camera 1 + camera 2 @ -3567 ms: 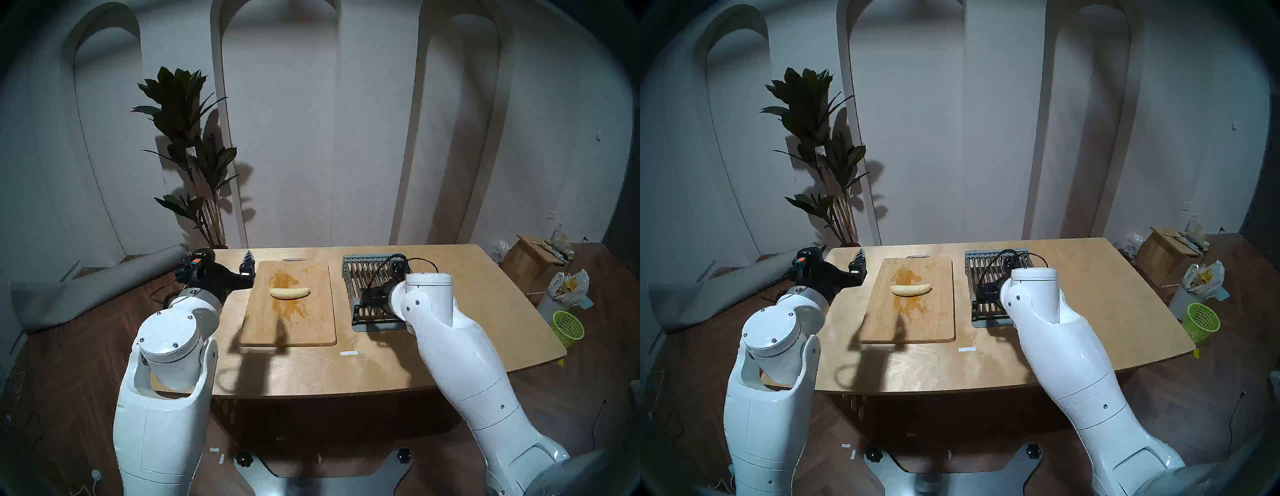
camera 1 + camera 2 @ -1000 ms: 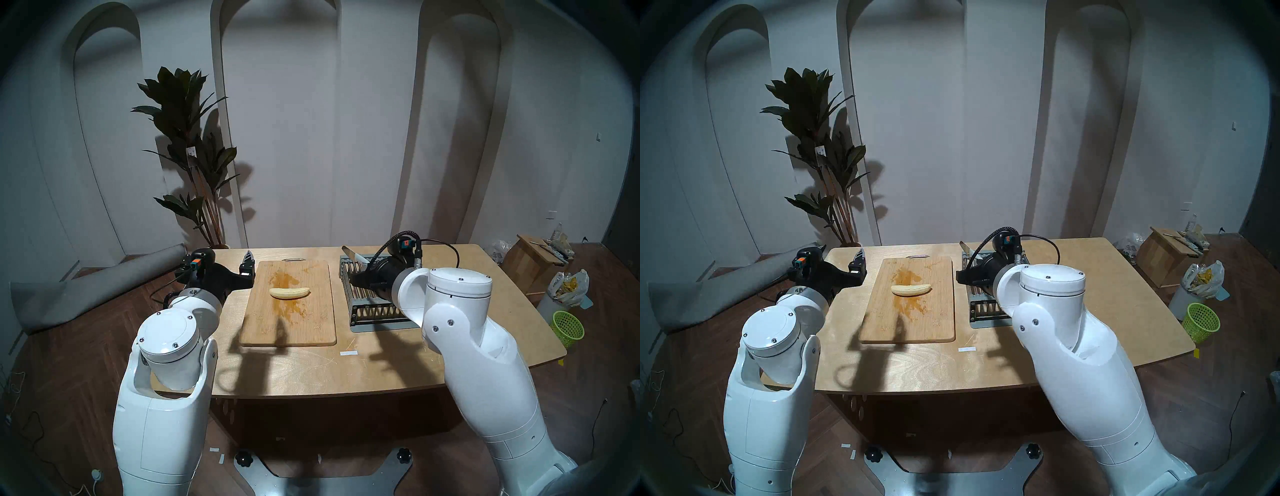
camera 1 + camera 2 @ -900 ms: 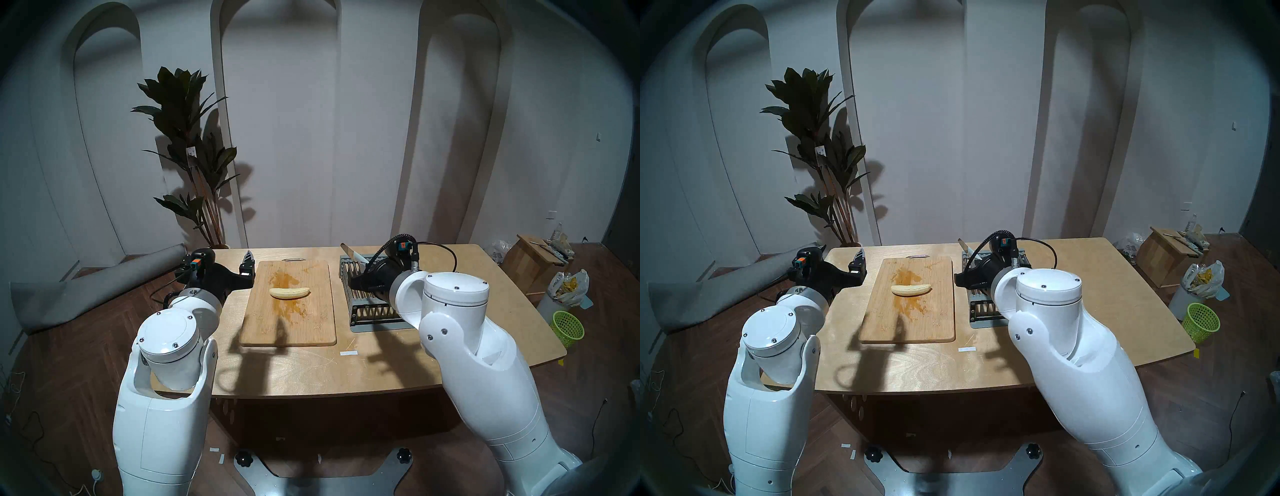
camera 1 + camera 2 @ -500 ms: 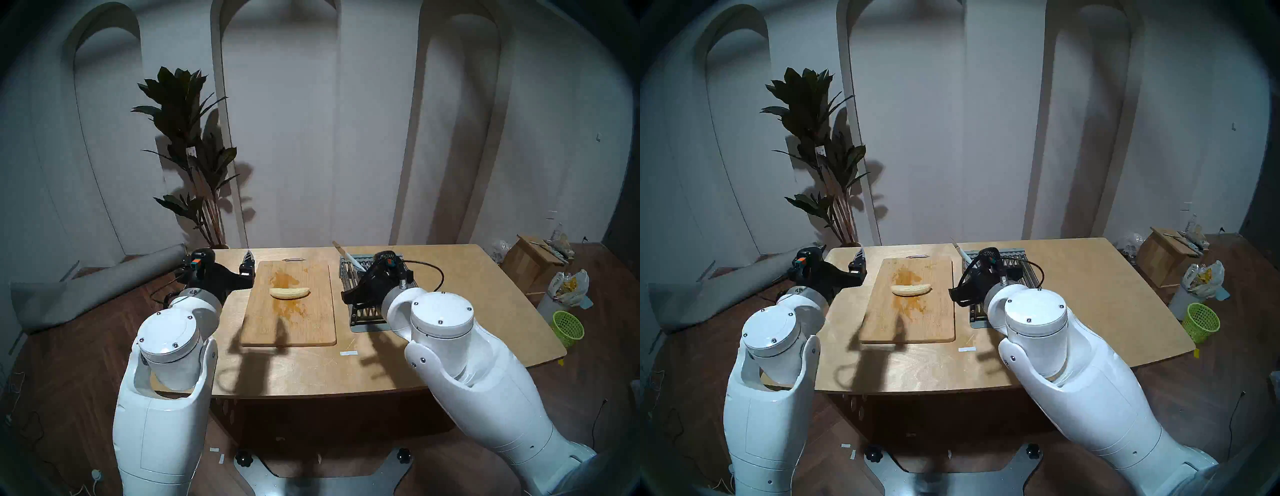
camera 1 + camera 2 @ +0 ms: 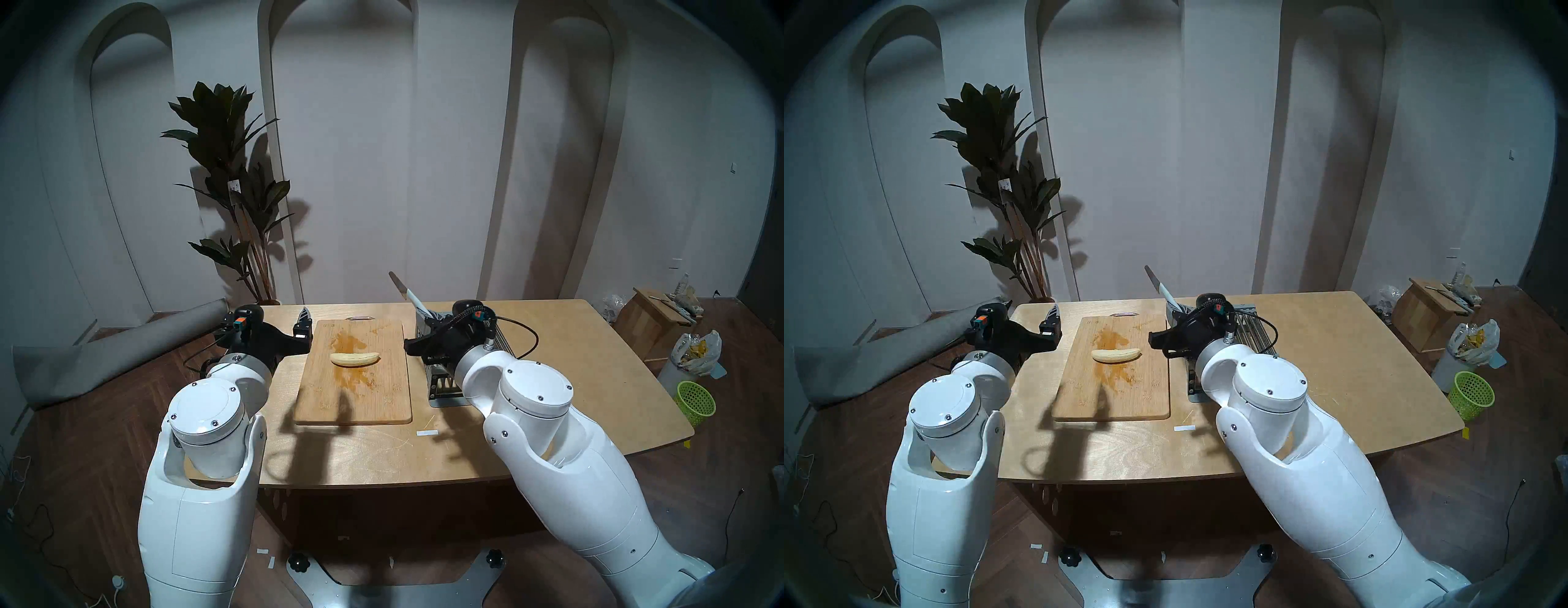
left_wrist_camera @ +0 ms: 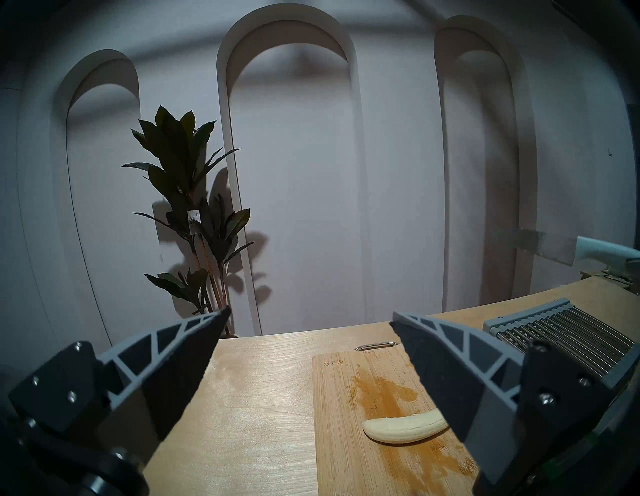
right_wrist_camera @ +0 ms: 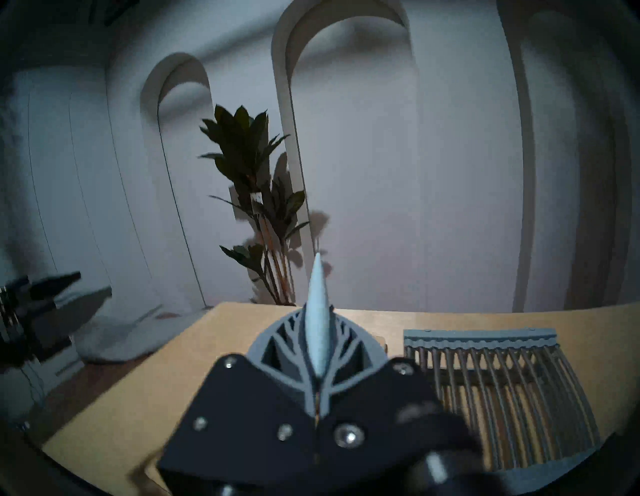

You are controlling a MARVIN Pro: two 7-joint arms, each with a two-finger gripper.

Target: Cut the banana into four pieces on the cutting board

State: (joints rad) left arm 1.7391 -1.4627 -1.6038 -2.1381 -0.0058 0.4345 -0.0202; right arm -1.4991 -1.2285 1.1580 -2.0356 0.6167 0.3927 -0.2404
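The peeled, whole banana (image 5: 355, 359) lies across the middle of the bamboo cutting board (image 5: 322, 399), on its orange-brown stain. It also shows in the left wrist view (image 6: 405, 429) on the board (image 6: 346, 450). My right gripper (image 5: 429, 316) is shut on the white handle of a knife (image 5: 403, 286). The blade points up and to the far left, above the gap between board and rack. The right wrist view shows the fingers (image 7: 294, 350) clamped on the handle (image 7: 317, 304). My left gripper (image 5: 303, 325) is open and empty at the board's far left corner (image 6: 310, 311).
A grey slatted metal rack (image 5: 443, 384) stands right of the board, partly under my right arm; it also shows in the right wrist view (image 7: 498, 381). A white tape strip (image 5: 426, 433) lies near the table's front. A potted plant (image 5: 237, 178) stands behind the table's far left corner.
My right arm has lifted the knife off the rack and carried it left and up towards the board, turning the blade upward. The left arm and the banana have not moved.
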